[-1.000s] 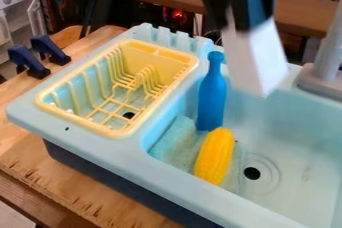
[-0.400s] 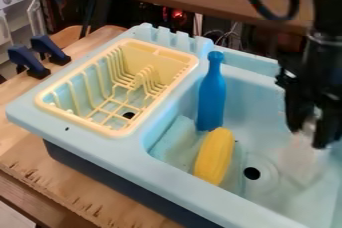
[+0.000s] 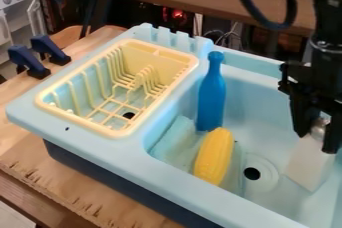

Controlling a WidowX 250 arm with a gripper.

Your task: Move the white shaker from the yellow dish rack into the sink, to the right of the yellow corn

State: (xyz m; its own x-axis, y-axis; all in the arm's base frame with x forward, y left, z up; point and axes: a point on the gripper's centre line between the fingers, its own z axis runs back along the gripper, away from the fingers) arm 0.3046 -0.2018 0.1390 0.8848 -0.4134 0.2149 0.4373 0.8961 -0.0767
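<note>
Pale-blue toy sink point(image 3: 163, 179), blue bottle point(image 3: 212, 97) beside yellow corn point(image 3: 214, 156), black hand point(image 3: 316, 139) pinching white block point(image 3: 310, 164) at right

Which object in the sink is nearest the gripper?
The white boxy object, held in the black gripper; the blue bottle and yellow toy corn are farther.

Open gap over drain point(image 3: 252, 173), yellow corn point(image 3: 215, 156) and white block point(image 3: 309, 164) flanking it, blue bottle point(image 3: 211, 97) beyond the corn

Cannot see all of the white block point(image 3: 310, 164), partly hidden by the gripper point(image 3: 316, 136). Cannot follow the black arm point(image 3: 328, 27) past the top edge or the toy sink point(image 3: 200, 191) past the right.
</note>
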